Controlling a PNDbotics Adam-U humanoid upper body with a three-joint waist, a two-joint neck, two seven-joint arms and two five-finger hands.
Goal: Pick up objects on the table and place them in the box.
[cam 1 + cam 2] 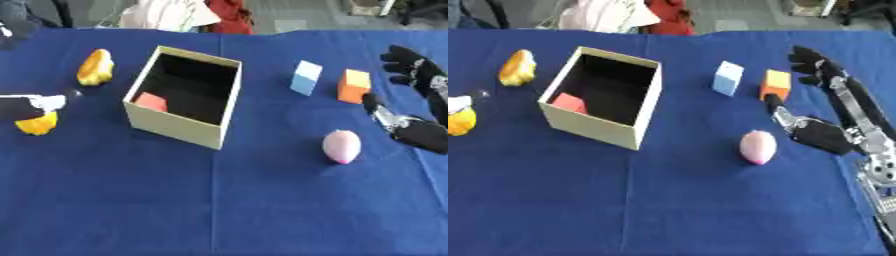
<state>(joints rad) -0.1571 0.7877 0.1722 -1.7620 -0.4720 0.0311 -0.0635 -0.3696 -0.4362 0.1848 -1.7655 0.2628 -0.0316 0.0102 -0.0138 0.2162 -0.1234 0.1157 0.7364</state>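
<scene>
The right hand is black, its dark fingers lumpy at the tips. Behind the fingers, silver metal links and joints run along a slim black forearm to a round silver joint. The left hand shows black with a white patch.

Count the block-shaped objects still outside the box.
2: a light blue block and an orange block, side by side right of the box, near the right hand. A red one is already inside.
</scene>
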